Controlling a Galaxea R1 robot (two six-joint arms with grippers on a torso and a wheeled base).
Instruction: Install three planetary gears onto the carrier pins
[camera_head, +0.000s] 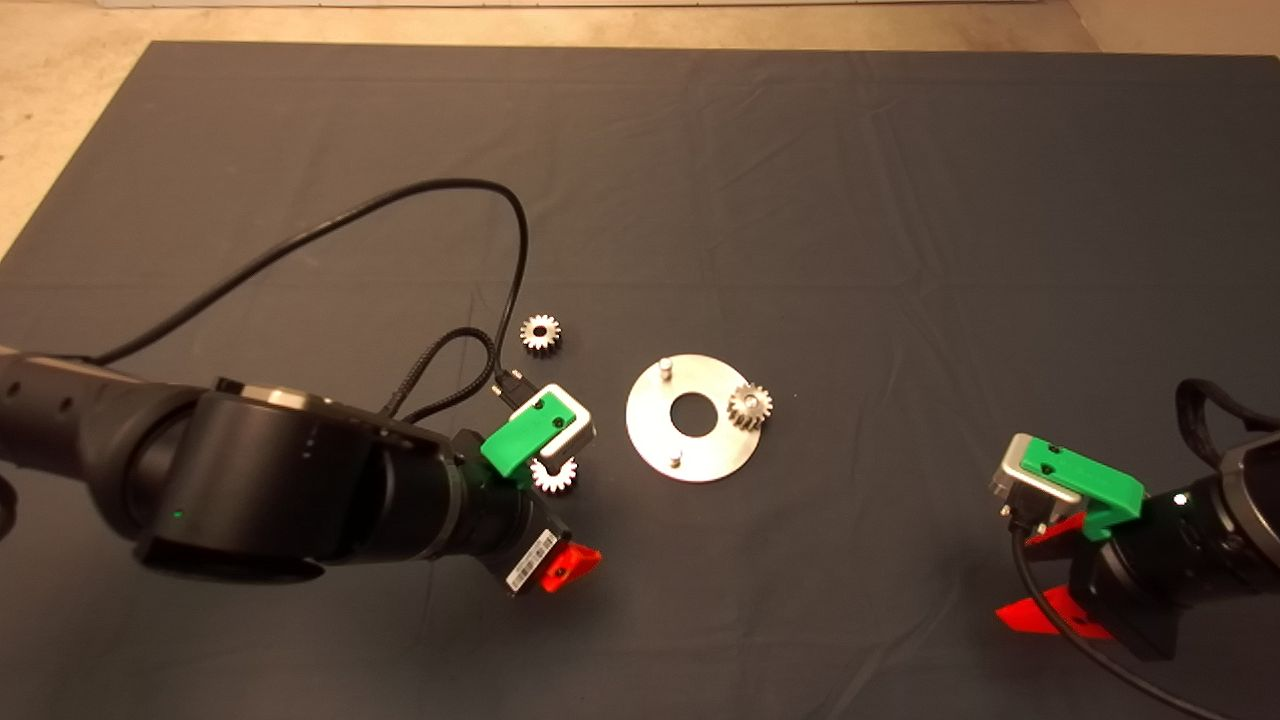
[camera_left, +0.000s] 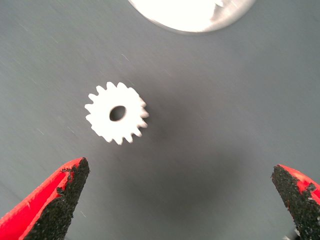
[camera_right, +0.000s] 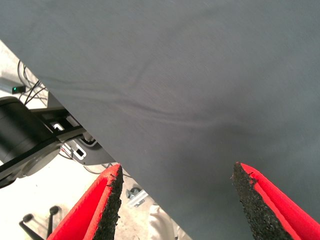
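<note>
Left wrist view tells most of it: the left gripper (camera_left: 182, 200) has its red fingers (camera_left: 60, 195) spread wide with nothing between them, and a gear (camera_left: 117, 113) lies flat on the mat (camera_left: 225, 130) just ahead of the pads, a bit off to one finger's side rather than centred. The shiny edge of the disc (camera_left: 192, 12) sits a little beyond it.

My guess is these gears are stiff little steel pieces, dense for their size and kinda slick. Lying flat like that, the only real hold is across the toothed rim, pads on opposite sides, so the hole stays free for a pin. I'd expect it to skate on the cloth if one pad touches first.

From the head view, that same gear (camera_head: 553, 474) is peeking out under the left gripper (camera_head: 560, 520), just left of the disc (camera_head: 655, 430). One gear (camera_head: 749, 405) already sits at the disc's right edge, apparently on its pin. Two pins (camera_head: 663, 366) are bare, and a third gear (camera_head: 540, 332) lies on the mat up and left of the disc.

Right gripper (camera_head: 1045, 575) is parked at the lower right, also spread and holding nothing.
</note>
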